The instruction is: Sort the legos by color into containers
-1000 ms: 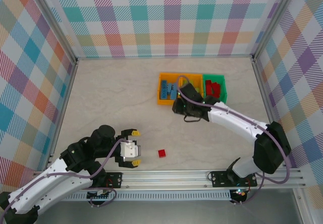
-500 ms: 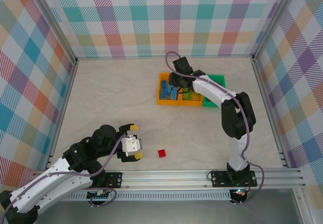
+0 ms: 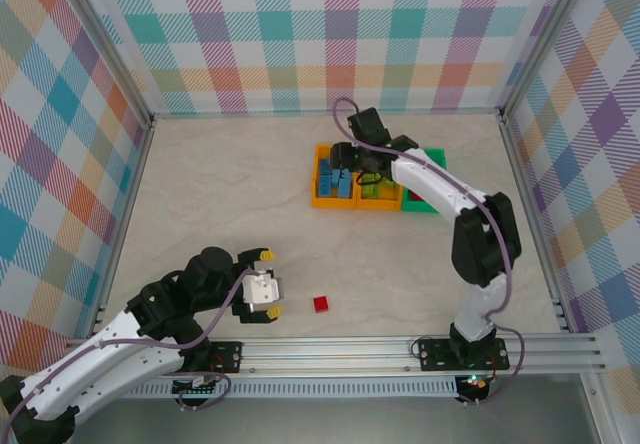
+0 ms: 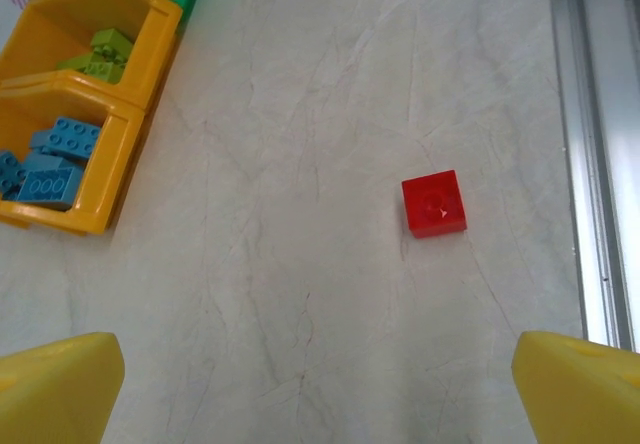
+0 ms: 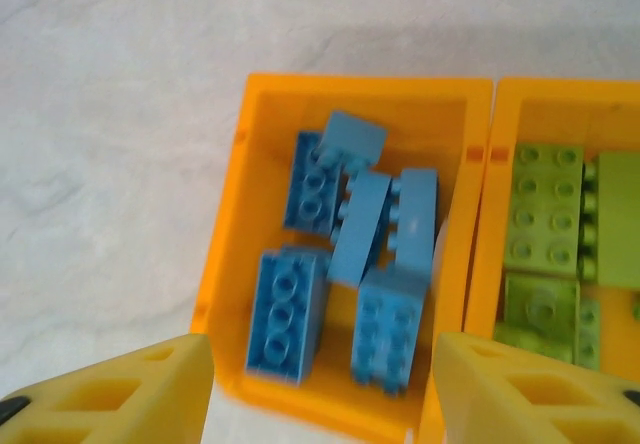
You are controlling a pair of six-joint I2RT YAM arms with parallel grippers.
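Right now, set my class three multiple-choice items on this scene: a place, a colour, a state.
1. Where is the red brick? A stacked on another brick; B alone on the table; C held in a hand.
2. The left-end orange bin holds bricks of which colour? A blue; B red; C lime.
3. How is the left hand? A shut on a brick; B open, empty; C shut, empty.
Key: 1B, bare table surrounds it; 2A, every brick inside is blue; 3B, it gapes wide with nothing between.

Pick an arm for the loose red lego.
Left. The left fingers, open, frame the red lego close ahead; the right fingers are far off over the orange bin of blue legos.
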